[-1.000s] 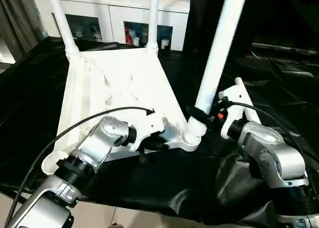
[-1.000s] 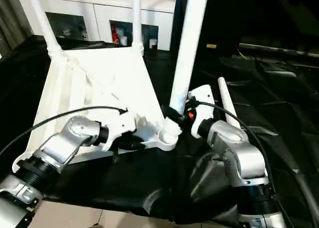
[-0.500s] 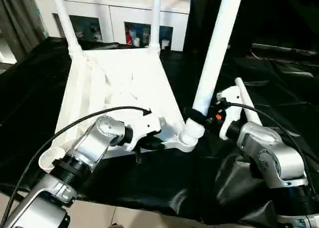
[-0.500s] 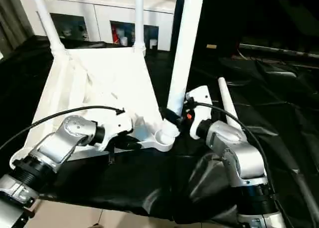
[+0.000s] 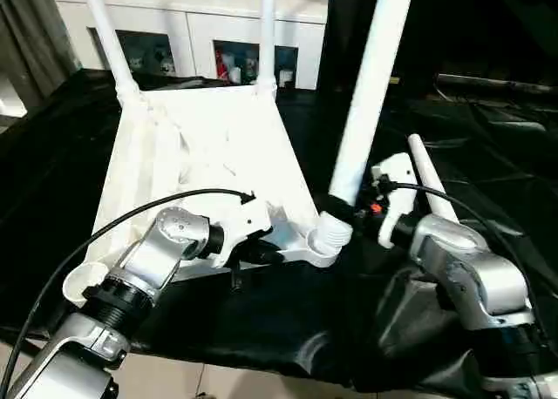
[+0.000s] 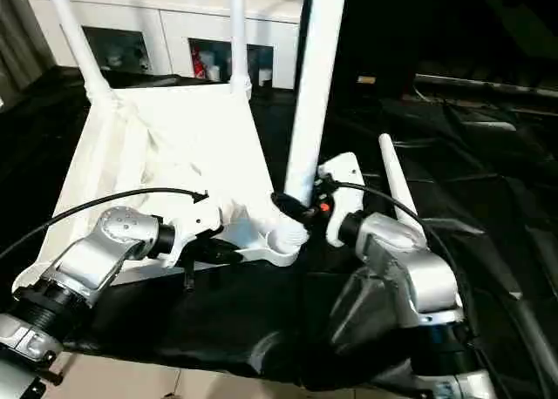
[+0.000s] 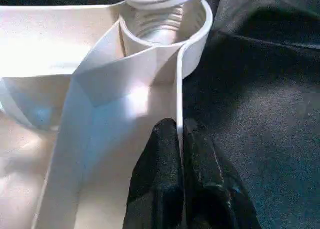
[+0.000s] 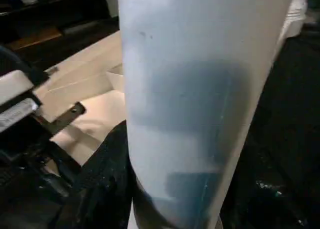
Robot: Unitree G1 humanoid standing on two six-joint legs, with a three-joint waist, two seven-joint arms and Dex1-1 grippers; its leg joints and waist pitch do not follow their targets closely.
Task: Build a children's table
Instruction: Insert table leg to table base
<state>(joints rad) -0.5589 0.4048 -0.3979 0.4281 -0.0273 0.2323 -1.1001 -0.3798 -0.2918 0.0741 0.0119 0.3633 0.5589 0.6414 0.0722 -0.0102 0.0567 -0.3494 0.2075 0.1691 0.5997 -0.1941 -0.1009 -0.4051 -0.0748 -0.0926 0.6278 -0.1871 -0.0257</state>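
Since a sec ago we've tipped the third leg [image 5: 366, 85] a bit left, threaded end in the near socket [image 5: 324, 240], centre frame; right gripper [image 5: 342, 209] clamped on it; tabletop [image 5: 205, 151] upside down, mid-left; spare leg [image 5: 429, 183] right, cabinet [image 5: 192, 33] top. Left wrist: left gripper [image 7: 179, 139] pinches tabletop rim. Next: prob. screw leg home.
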